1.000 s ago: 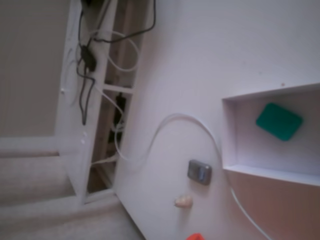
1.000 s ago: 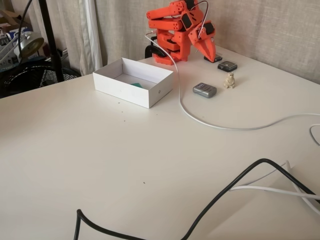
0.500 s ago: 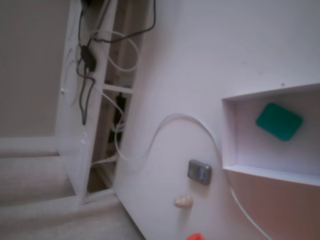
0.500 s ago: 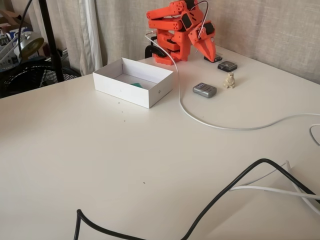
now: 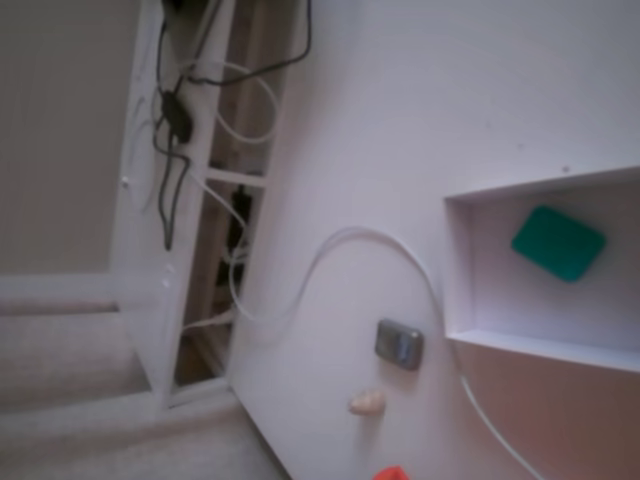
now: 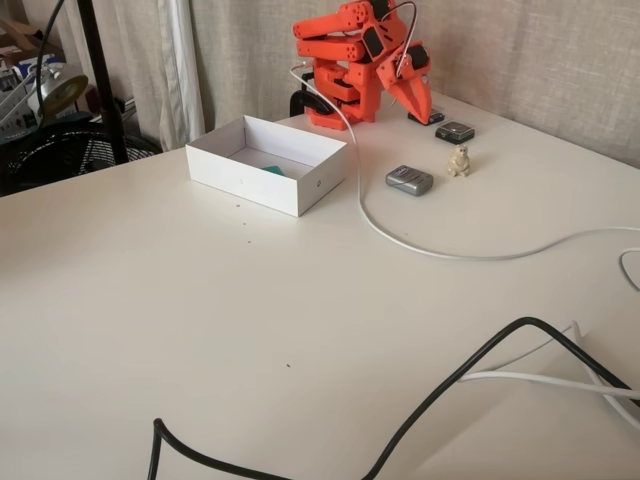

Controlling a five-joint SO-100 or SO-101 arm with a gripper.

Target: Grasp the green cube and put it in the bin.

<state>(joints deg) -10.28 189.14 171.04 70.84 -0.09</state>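
One green cube (image 5: 558,243) is all this job concerns, and it already lies inside the bin (image 5: 459,270), flat on the white floor at the right edge of the blurred fixed view. In the other fixed view only a teal sliver (image 6: 273,170) of it shows over the near wall of the bin (image 6: 262,180), in the upper middle of the frame.

I judge the placing step done: nothing of mine touches the cube, and my arm is folded up behind the bin at the top centre. My claw (image 6: 418,104) points down toward the table there, well apart from the cube; its fingers seem close together with nothing between them, but I cannot tell for sure whether it is clenched or released. The next move, as I judge it, calls for little more than resting where I am, away from the bin walls.

From above the cube reads as a rounded slab, not a true cube. Its long axis runs from upper left to lower right of that frame, skewed to the bin's walls, and its broad face is up.

A grey metallic object (image 6: 409,180), a cream lump (image 6: 459,160) and a white cable (image 6: 372,218) lie right of the bin, apart from it.
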